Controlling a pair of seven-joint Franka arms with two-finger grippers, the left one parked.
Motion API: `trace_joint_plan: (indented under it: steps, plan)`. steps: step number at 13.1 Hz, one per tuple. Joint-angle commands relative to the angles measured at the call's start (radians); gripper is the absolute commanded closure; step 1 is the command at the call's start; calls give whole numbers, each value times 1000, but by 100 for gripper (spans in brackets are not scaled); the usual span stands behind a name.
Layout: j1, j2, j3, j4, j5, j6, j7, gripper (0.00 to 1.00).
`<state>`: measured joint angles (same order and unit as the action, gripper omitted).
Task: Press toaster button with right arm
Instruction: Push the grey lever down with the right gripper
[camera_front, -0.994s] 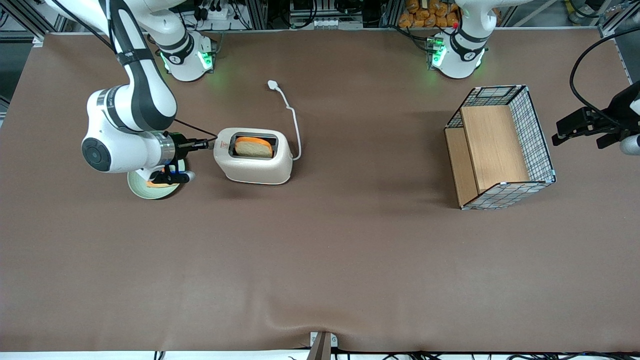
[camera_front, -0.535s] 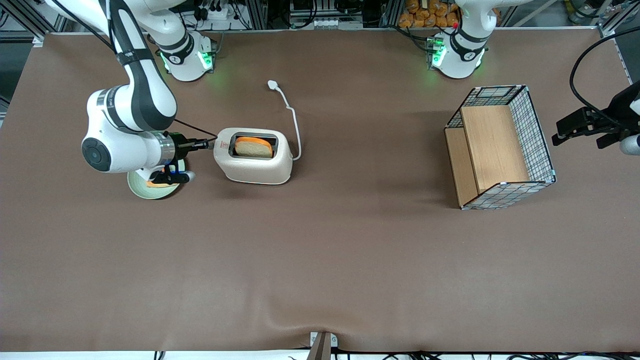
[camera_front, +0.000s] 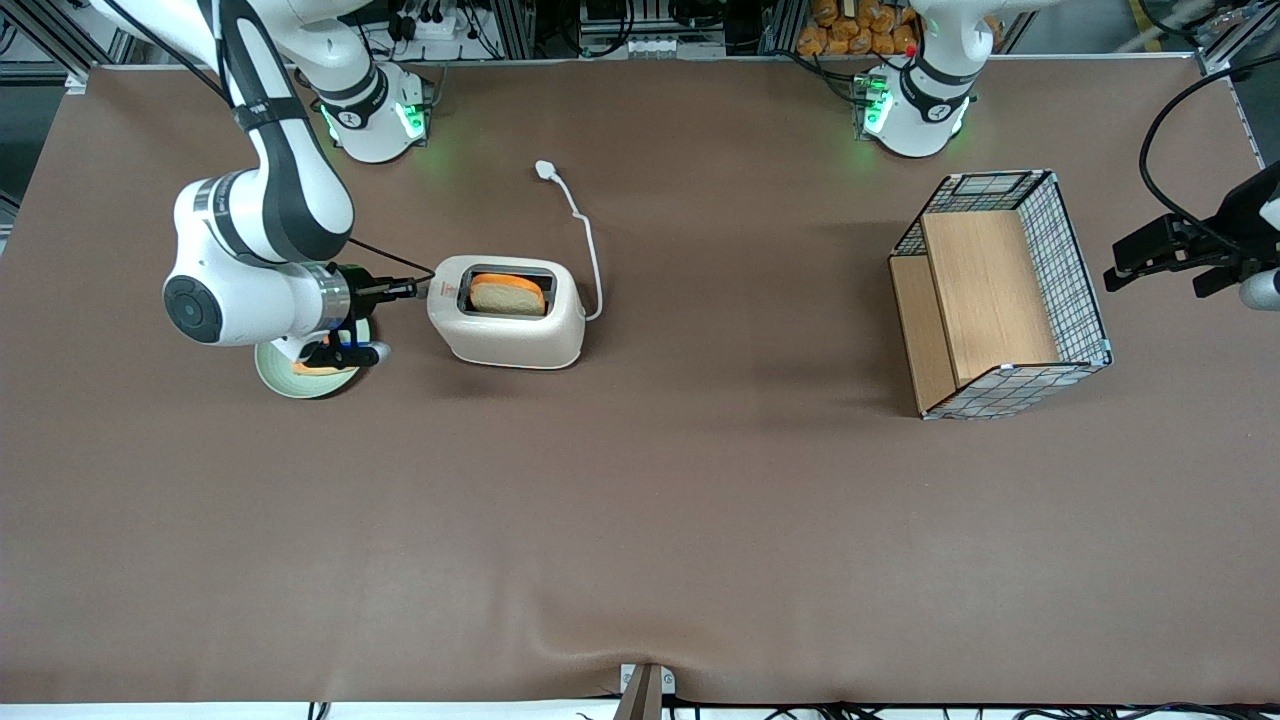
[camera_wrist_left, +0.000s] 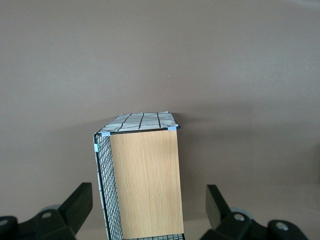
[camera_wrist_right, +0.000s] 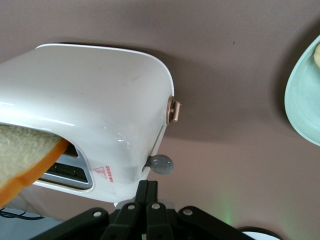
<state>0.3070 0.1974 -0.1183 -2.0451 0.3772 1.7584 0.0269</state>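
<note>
The cream-white toaster (camera_front: 510, 318) stands on the brown table with a bread slice (camera_front: 508, 295) sticking out of its slot. Its white cord (camera_front: 588, 240) trails away from the camera. The right arm (camera_front: 262, 250) holds its black gripper (camera_front: 412, 290) slanting steeply down at the toaster's narrow end face, fingers shut with nothing between them. In the right wrist view the shut fingertips of the gripper (camera_wrist_right: 148, 185) sit just short of the grey toaster button (camera_wrist_right: 161, 164) on the toaster (camera_wrist_right: 95, 110); touching cannot be told. A beige knob (camera_wrist_right: 174, 109) shows on the same end face.
A pale green plate (camera_front: 300, 372) with a slice on it lies under the arm's wrist, nearer the camera than the gripper; its rim (camera_wrist_right: 300, 105) shows in the wrist view. A wire-and-wood basket (camera_front: 1000, 295) lies toward the parked arm's end.
</note>
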Motion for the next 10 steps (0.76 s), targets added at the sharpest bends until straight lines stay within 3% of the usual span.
trace_joint_plan:
  steps: [1, 10]
  plan:
    - [-97, 8, 0, -50, 167, -10, -190, 100]
    - [-98, 14, 0, -60, 167, -8, -196, 100]
